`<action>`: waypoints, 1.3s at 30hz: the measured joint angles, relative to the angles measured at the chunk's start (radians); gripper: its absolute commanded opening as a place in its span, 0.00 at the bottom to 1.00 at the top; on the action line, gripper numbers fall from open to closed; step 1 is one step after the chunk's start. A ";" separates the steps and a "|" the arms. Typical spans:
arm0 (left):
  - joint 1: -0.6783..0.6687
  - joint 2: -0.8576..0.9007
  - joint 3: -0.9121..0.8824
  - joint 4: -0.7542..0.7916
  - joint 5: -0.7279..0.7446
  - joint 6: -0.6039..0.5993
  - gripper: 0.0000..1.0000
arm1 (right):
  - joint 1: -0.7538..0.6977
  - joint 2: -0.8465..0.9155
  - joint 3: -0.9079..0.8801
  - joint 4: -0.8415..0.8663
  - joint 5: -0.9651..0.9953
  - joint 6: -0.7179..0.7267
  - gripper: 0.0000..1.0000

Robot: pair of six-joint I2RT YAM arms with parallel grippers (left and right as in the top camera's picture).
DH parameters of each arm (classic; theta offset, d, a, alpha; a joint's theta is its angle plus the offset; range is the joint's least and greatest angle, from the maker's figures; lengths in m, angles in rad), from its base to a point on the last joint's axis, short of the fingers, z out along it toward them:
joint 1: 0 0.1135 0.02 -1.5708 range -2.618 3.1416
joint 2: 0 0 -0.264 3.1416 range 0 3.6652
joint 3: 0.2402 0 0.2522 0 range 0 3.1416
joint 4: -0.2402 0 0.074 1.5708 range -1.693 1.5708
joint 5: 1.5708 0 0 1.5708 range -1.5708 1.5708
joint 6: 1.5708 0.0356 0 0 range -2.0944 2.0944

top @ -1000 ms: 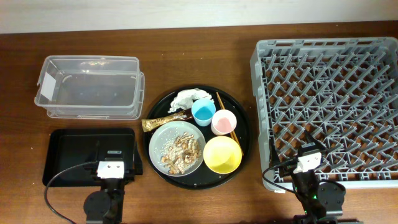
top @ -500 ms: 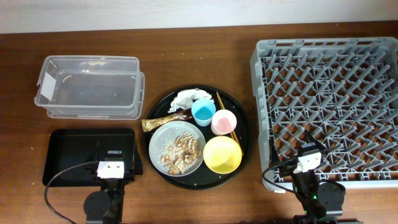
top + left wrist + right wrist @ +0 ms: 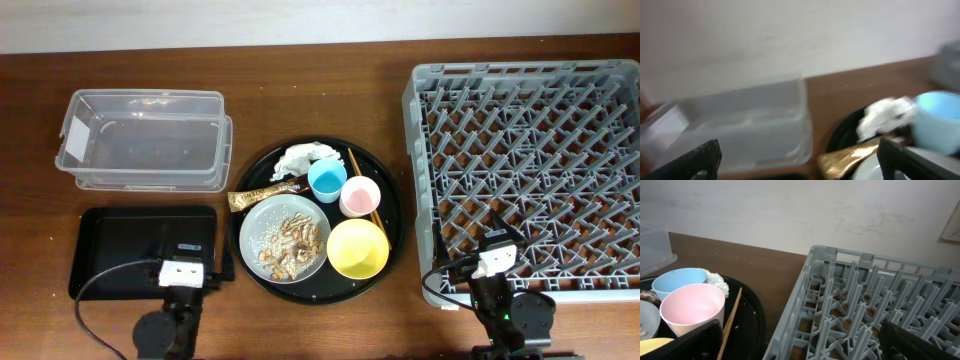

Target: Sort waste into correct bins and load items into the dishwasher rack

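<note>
On a round black tray (image 3: 392, 200) lie a white tissue (image 3: 303, 157), a brown-and-gold wrapper (image 3: 262, 194), a grey plate (image 3: 262, 225) with food scraps (image 3: 295, 245), a blue cup (image 3: 326, 180), a pink cup (image 3: 358, 196), a yellow bowl (image 3: 357, 248) and chopsticks (image 3: 363, 187). The clear tub (image 3: 140, 140) and the black tray (image 3: 130, 245) are at the left, and the grey rack (image 3: 535, 170) is at the right. My left gripper (image 3: 183, 262) is open and empty over the black tray's near edge, its view (image 3: 800, 160) blurred. My right gripper (image 3: 497, 248) is open and empty at the rack's near left corner (image 3: 800, 342).
The right wrist view shows the pink cup (image 3: 692, 307), the blue cup (image 3: 677, 280), a chopstick (image 3: 730, 320) and the rack wall (image 3: 805, 295). The left wrist view shows the tub (image 3: 740, 120), the wrapper (image 3: 850, 155) and the tissue (image 3: 887, 115). A wall stands behind the table.
My left gripper has shifted slightly to the right and its cable has moved. The right arm and all objects are unchanged.
</note>
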 measured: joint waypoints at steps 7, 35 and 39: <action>0.000 0.002 -0.003 0.092 0.398 0.000 0.99 | 0.000 0.000 0.000 0.000 0.000 -0.001 0.98; -0.003 1.060 1.126 -1.102 0.682 -0.021 0.99 | 0.001 0.006 0.000 0.000 0.000 0.000 0.98; -0.003 1.062 1.129 -1.116 0.430 -0.234 0.99 | 0.001 0.006 0.000 0.000 0.000 0.000 0.98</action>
